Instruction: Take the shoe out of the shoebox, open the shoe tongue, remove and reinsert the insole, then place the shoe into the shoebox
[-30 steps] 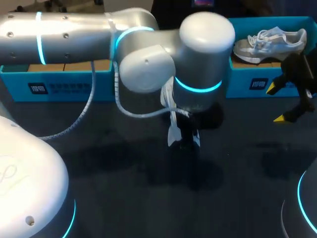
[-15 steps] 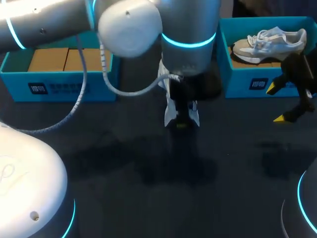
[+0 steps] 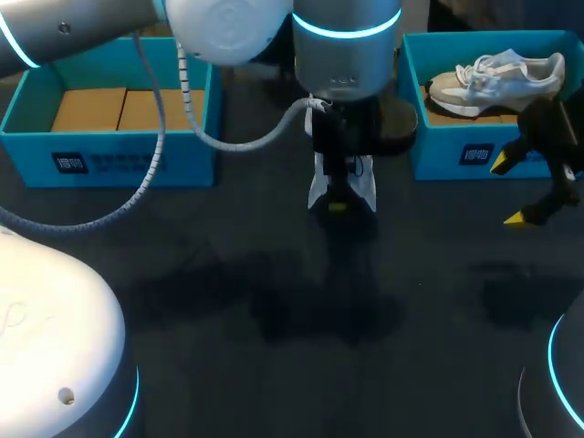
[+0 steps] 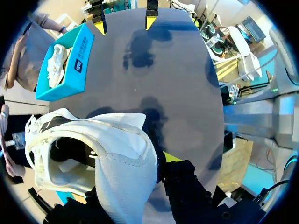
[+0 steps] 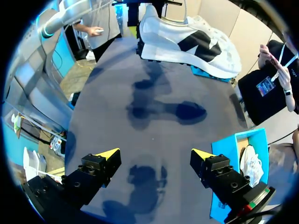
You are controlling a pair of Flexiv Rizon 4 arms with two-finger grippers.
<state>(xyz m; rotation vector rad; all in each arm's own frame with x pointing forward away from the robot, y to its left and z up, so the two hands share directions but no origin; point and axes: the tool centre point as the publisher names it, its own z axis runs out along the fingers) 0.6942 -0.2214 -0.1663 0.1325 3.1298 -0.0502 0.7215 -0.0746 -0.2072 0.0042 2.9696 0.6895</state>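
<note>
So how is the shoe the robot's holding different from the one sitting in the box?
The held shoe is pinched at its heel by the left hand, up off the table. The boxed shoe lies loose in the blue box on the right, untouched. The held shoe shows a black side patch, while the boxed shoe looks plain white and grey. Both are mostly white trainers.

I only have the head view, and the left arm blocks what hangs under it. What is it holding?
Observer: A white shoe; the left wrist view shows the left hand gripping the rim of its opening.
Operator: Is it resting on anything?
Observer: No. The right wrist view shows it hanging clear of the table, sole down, shadow beneath.
Operator: And the other arm?
Observer: The right hand is open; its own view shows it empty.
</note>
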